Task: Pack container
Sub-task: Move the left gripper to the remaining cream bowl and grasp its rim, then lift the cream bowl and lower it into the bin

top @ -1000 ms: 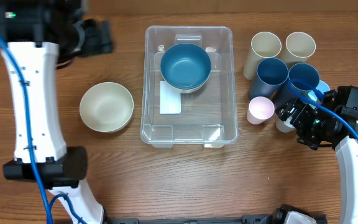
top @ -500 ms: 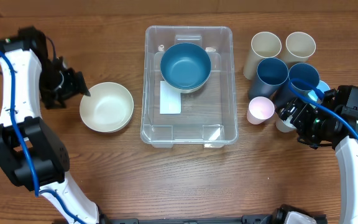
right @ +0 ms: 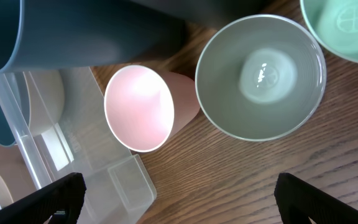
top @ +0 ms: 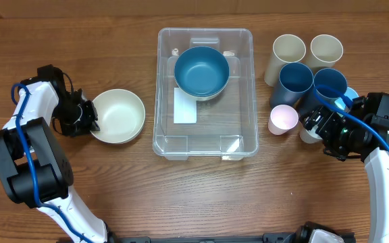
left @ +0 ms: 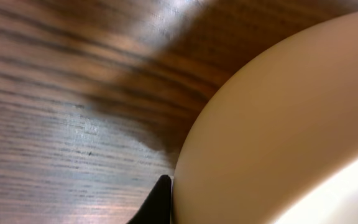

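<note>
Tabletop (top: 134, 196) container (top: 208, 145) apart from left end effector (top: 90, 116)

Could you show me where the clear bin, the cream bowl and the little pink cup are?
clear bin (top: 218, 121), overhead view, bare floor right of its label.
cream bowl (top: 117, 116), overhead view, middle of its inside.
pink cup (right: 139, 107), right wrist view, inside of its open mouth.

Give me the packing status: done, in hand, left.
Done: the blue bowl sits inside the container. In hand: the left gripper is shut on the cream bowl at its left rim, beside the container. Left: that bowl, plus the cups standing on the table to the right, where the right gripper hangs open.
</note>
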You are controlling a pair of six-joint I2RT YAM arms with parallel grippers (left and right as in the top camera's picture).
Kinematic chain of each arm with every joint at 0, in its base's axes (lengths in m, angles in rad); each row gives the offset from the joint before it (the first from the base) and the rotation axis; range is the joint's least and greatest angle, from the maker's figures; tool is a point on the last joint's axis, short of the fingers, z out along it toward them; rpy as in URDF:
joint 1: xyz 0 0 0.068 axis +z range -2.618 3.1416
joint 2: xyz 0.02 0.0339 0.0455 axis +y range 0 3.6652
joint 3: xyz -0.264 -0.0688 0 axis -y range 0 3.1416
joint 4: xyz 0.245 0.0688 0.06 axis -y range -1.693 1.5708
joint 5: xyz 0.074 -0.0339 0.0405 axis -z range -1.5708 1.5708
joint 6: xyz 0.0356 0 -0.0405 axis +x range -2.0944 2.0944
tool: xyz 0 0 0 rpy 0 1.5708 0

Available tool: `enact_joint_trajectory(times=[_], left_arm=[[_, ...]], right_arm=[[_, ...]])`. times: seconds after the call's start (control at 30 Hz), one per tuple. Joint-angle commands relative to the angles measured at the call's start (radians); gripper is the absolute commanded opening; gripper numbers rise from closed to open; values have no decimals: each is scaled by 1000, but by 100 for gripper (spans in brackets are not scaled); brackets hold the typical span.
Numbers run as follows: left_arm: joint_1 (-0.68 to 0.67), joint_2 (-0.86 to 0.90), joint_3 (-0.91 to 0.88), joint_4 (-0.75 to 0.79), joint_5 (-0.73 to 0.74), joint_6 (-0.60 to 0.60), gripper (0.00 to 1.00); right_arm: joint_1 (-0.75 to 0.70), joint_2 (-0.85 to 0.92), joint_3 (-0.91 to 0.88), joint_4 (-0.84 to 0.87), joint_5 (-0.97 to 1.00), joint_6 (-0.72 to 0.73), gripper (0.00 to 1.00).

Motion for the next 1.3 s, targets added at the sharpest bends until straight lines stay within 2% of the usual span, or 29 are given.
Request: enact_joint_trajectory(times=[0.0,0.13,0.27,0.5,0.63,0.73,0.9,1.0,1.1,1.27], left_arm=[[3,0,14,8,66,11,4],[3,-3,69,-18,130,18,4],[2,-24,190,-113,151,18,4],[-20,-134,492,-307,153,21,6],[-116,-195,673,-371,156,-13,5],[-248,-215,758,-354,91,-40,5],[-510,-187,788,-247,-89,-111,19],[-618,-125,788,-182,-136,-135,22],[-666,-31,788,-122,-154,-181,22],[-651,109,789,-32,-117,-244,20]], right_arm=[[-4,-3,24,6,-9,2,100],[-4,-3,24,6,-9,2,100],[-4,-3,24,6,-9,2,100],[-4,-3,24,6,-9,2,100],[-4,-3,24,7,-9,2,100],[-4,-3,24,14,-9,2,100],[-4,-3,24,16,-9,2,100],[-4,-3,24,16,-9,2,100],[-4,-3,24,11,-9,2,100],[-4,-3,24,-2,-9,2,100]])
